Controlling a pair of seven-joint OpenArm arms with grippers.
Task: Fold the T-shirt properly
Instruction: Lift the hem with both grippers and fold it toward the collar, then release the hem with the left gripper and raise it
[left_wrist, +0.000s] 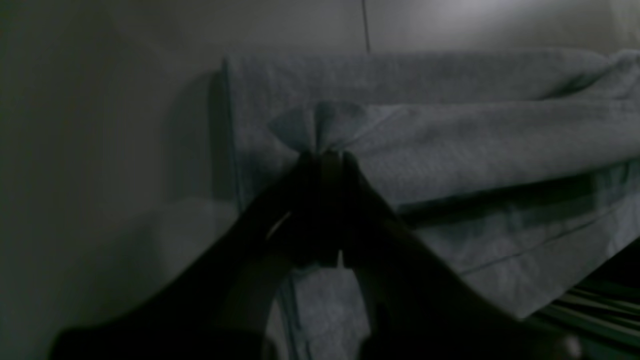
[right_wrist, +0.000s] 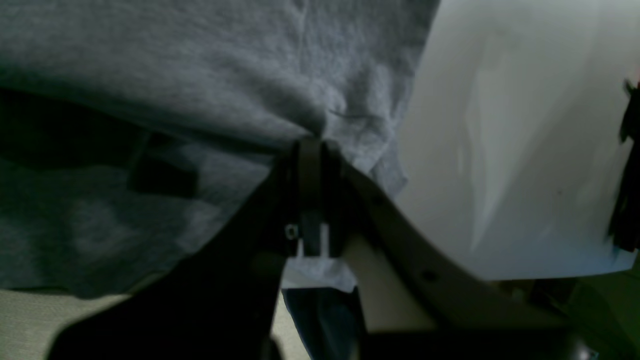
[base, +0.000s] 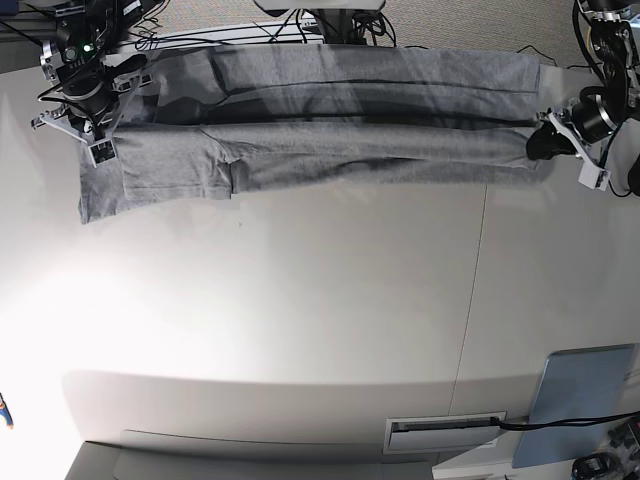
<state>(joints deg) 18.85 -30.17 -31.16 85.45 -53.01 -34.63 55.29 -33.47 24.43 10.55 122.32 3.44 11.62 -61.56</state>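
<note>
The heather-grey T-shirt (base: 350, 140) lies stretched in a long band across the far side of the white table (base: 300, 300), its upper layer folded over lengthwise and one sleeve spread at the left. My left gripper (base: 541, 145) is at the band's right end. In the left wrist view, the left gripper (left_wrist: 325, 152) is shut on a pinched tuft of the T-shirt (left_wrist: 450, 150). My right gripper (base: 105, 135) is at the left end, and the right wrist view shows the right gripper (right_wrist: 312, 142) shut on a fold of the T-shirt (right_wrist: 200, 60).
A flat light-blue panel (base: 585, 405) lies at the near right corner, beside a slotted white plate (base: 445, 430). Cables (base: 330, 25) run behind the table's far edge. A thin seam (base: 470, 300) crosses the tabletop.
</note>
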